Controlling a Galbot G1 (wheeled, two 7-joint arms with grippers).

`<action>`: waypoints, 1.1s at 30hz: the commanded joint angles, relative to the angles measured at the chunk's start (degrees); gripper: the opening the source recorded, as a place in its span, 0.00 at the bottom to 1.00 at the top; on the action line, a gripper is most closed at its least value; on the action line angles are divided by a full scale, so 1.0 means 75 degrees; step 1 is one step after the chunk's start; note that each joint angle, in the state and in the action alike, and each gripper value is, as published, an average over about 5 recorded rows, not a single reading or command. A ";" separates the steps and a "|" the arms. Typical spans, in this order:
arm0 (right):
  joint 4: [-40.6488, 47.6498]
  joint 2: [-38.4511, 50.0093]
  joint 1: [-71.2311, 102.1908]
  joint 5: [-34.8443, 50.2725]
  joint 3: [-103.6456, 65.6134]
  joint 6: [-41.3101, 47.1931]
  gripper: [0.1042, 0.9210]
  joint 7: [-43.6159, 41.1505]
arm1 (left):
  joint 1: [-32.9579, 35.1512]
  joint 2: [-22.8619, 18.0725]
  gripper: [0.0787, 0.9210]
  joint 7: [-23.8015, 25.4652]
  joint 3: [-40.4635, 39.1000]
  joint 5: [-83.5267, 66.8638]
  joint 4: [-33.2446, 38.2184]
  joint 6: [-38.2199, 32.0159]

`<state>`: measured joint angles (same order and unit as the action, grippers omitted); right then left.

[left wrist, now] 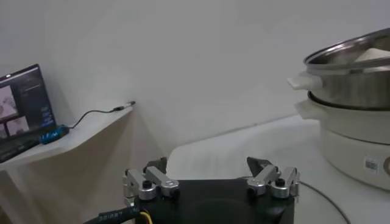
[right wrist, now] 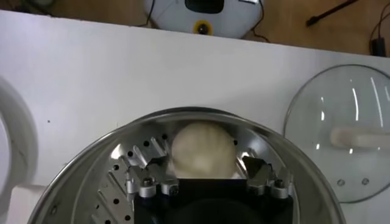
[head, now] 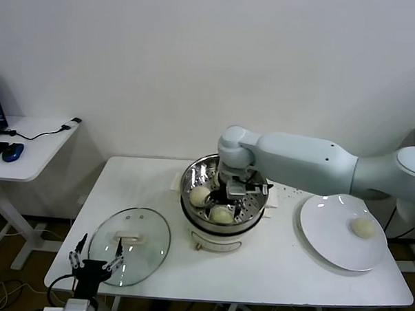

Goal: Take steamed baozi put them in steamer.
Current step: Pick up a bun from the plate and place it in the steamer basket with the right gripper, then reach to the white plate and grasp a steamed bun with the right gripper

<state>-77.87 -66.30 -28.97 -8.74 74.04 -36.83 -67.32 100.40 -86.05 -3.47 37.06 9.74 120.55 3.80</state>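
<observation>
While the right arm reached over the cooker, the scene stood as follows.

Right gripper: the right gripper [head: 237, 191] hung inside the steamer [head: 193, 174], just above its perforated floor; its fingers [right wrist: 144, 182] stood spread apart on either side of a bun, not squeezing it.

Bun at the gripper: one steamed baozi [right wrist: 202, 150] sat on the steamer floor between those open fingertips.

Other bun in the steamer: the head view showed a baozi at the steamer's left side [head: 200, 195].

Bun on the plate: a last baozi [head: 362, 228] lay on the white plate [head: 328, 236], on the table to the right of the steamer.

Steamer: it sat on the white cooker base [head: 221, 237] near the middle of the white table [head: 278, 276].

Left gripper: the left gripper [head: 97, 259] was parked above the table's near left edge, its fingers [left wrist: 143, 184] held wide open and gripping nothing.

Glass lid: the lid [head: 152, 232] lay flat on the table to the left of the steamer, just beside the left gripper.
</observation>
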 commanded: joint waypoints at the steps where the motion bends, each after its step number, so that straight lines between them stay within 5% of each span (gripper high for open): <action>1: 0.0103 0.0071 -0.0122 0.0045 -0.0273 -0.0057 0.88 -0.0019 | -0.0008 0.0013 0.88 -0.0006 -0.0011 0.0011 0.0012 0.0016; 6: 0.0610 0.0471 -0.0593 0.0786 -0.0541 0.0517 0.88 0.0136 | 0.0011 0.0020 0.88 -0.0009 -0.0023 0.0018 0.0054 0.0020; 11: 0.0825 0.1457 -0.1794 0.2924 0.1060 0.3078 0.88 0.2085 | 0.0071 0.0022 0.88 -0.0004 -0.0041 0.0026 0.0099 -0.0004; 15: 0.0905 0.2509 -0.2065 0.4344 0.1576 0.4840 0.88 0.1841 | 0.0081 0.0029 0.88 0.0001 -0.0059 0.0024 0.0125 -0.0027; 22: 0.1167 0.4451 -0.1045 0.3841 0.0623 0.5960 0.88 0.0592 | 0.0079 0.0032 0.88 0.0005 -0.0099 0.0022 0.0174 -0.0040; 33: 0.3609 0.4992 0.3196 0.0837 -0.4053 0.3701 0.88 -0.0171 | 0.0134 0.0004 0.88 -0.0006 -0.0074 0.0064 0.0284 -0.0008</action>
<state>-61.92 -35.83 -23.75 8.09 64.54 -5.77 -65.24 101.07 -85.90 -3.47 36.46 10.15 122.48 3.74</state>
